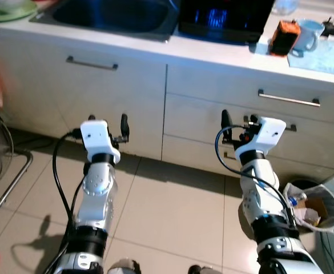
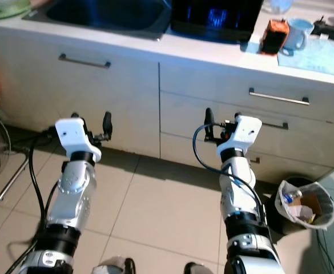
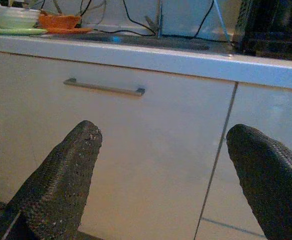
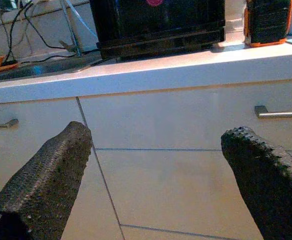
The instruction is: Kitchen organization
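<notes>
A: Where are the claws?

B: Both are raised in front of the cabinet fronts, above the tiled floor (image 1: pixel 172 200); the left gripper (image 3: pixel 160 165) has its two black fingers (image 3: pixel 61 175) spread wide apart with nothing between them; it faces the cabinet door with the long bar handle (image 3: pixel 104 89); the right gripper (image 4: pixel 155 170) is likewise spread, holding nothing, and faces the drawer fronts (image 4: pixel 185 120) under the bench.

A: And what sits on the bench?

B: The sink (image 1: pixel 115 14) is set into the bench (image 1: pixel 212 54) above the left gripper; just beside it, toward the right, stands a black appliance (image 1: pixel 226 17) with a blue glow on its face; further right, near the bench's front edge, stands an orange and black box (image 1: pixel 283 37), touching or almost touching a pale blue mug (image 1: pixel 309 34); a green plate with a bowl (image 1: pixel 9 8) lies at the bench's left end.

A: How do they lie relative to the claws?

B: All of them are higher than both grippers and well apart from them; the orange and black box is above and to the right of the right gripper; a bin lined with a plastic bag (image 1: pixel 315 208) stands on the floor at the robot's right, low beside the right arm.
</notes>
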Available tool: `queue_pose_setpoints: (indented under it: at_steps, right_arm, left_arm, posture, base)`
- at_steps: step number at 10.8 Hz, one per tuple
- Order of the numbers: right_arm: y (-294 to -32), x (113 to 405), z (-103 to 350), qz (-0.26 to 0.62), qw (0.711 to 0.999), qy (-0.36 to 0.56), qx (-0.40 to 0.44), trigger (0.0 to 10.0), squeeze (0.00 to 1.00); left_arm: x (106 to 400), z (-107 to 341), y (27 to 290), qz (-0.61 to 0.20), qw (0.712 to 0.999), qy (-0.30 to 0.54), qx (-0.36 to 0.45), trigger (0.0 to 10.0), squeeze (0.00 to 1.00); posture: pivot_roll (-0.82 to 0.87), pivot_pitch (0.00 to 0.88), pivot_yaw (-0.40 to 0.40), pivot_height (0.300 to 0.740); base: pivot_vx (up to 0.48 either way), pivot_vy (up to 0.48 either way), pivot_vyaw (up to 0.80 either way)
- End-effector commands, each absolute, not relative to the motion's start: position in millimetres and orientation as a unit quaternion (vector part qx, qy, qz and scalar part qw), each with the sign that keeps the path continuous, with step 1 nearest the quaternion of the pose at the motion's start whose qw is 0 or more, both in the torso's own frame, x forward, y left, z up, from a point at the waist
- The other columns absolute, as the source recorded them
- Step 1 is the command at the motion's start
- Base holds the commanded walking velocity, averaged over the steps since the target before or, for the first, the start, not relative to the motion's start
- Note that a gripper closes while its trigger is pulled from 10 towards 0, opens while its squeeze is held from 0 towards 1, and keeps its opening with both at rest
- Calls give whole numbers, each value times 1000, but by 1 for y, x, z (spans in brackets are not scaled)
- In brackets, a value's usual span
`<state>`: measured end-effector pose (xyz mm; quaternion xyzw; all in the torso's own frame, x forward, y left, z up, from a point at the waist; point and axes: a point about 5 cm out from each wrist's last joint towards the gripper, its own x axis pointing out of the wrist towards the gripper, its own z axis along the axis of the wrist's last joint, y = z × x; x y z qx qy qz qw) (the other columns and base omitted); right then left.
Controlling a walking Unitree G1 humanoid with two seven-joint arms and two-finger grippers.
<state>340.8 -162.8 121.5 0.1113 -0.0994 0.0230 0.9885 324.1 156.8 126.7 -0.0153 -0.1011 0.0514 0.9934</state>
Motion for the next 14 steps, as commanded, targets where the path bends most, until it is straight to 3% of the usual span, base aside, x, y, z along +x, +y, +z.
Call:
queue_pose_setpoints:
  at_steps: [1, 7, 10, 14]
  right_arm:
    - [-167, 340, 125, 23, 988, -109, 110, 10000, 0]
    - [-170, 334, 122, 13, 988, -98, 121, 10000, 0]
    - [-172, 334, 122, 4, 987, -97, 131, 10000, 0]
    - [-171, 334, 119, -5, 987, -90, 134, 10000, 0]
  left_arm:
    - [322, 127, 158, 58, 993, -101, -14, 10000, 0]
    - [324, 123, 149, 39, 996, -80, -14, 10000, 0]
    - [331, 127, 145, 30, 996, -81, -15, 10000, 0]
    - [333, 127, 148, 27, 997, -79, -7, 10000, 0]
  posture:
    - [25, 110, -40, 740]
    - [-23, 127, -17, 740]
    - [-33, 110, -7, 740]
    - [-26, 116, 9, 740]
  base:
    - [0, 300, -800]
    - [0, 316, 0]
    - [0, 322, -800]
    - [0, 322, 0]
